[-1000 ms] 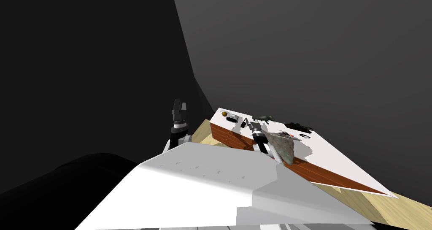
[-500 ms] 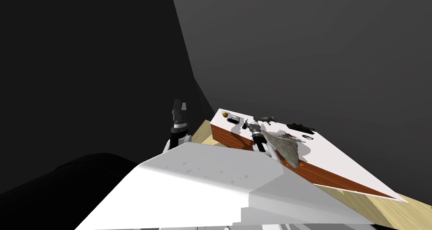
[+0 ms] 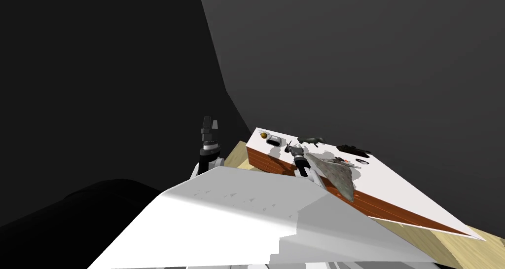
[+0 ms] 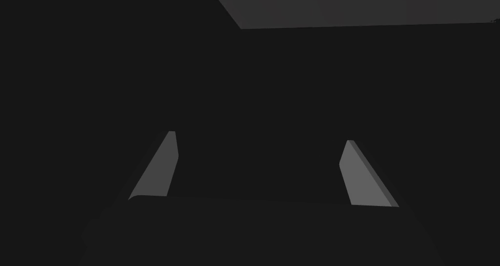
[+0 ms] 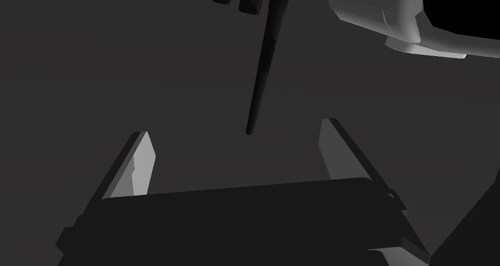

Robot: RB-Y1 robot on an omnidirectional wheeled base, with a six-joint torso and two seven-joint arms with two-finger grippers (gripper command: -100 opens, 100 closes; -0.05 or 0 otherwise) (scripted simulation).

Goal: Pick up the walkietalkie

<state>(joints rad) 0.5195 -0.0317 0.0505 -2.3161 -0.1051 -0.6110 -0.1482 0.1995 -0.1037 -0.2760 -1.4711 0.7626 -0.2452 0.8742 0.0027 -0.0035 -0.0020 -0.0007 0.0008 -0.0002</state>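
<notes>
R end effector (image 5: 235,127) spread, walkietalkie (image 5: 262,68) antenna aimed at gap, body prob. beyond tips: advance, straddle body w/ 2 fingers (image 5: 139,165), close; L end effector (image 4: 259,136) spread, idle.

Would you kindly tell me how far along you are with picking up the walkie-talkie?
Done: the right gripper is at the walkie-talkie, over the white-topped cabinet. In hand: nothing yet; its fingers stand open, with the antenna tip at the mouth of the gap, untouched. Left: close in, shut, lift. The left gripper is raised and open.
</notes>
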